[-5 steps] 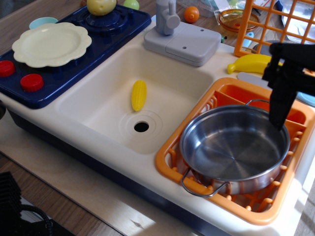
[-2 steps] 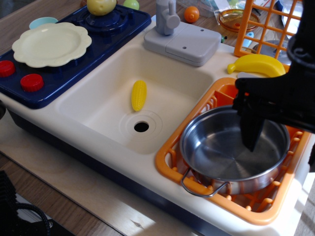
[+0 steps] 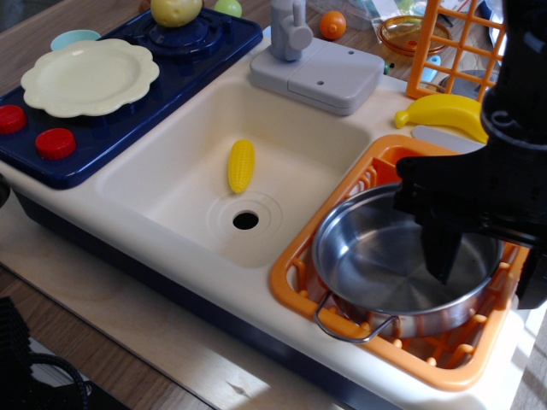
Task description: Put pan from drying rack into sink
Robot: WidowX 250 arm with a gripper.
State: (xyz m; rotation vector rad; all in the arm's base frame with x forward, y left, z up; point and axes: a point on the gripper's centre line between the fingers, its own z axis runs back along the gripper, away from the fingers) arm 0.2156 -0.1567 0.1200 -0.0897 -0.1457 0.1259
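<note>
The stainless-steel pan (image 3: 376, 265) sits in the orange drying rack (image 3: 289, 286) at the front right, one wire loop handle pointing toward the front. The cream sink (image 3: 162, 184) lies to its left. It holds a yellow toy corn cob (image 3: 241, 165) near the drain hole (image 3: 245, 220). My black gripper (image 3: 488, 290) hangs over the right side of the pan. Its jaws look open: one finger (image 3: 443, 252) reaches down inside the pan, the other is at the frame's right edge, outside the rim. The pan's back right part is hidden by the gripper.
A grey faucet (image 3: 291, 30) stands behind the sink. A navy stovetop (image 3: 111, 141) on the left carries a cream scalloped plate (image 3: 90, 77) and red knobs. A yellow banana (image 3: 444, 109) and an upright orange wire grid (image 3: 461, 43) are behind the rack.
The gripper has moved left and down from behind the rack's right side, and its finger now reaches inside the pan. The pan has not moved.
</note>
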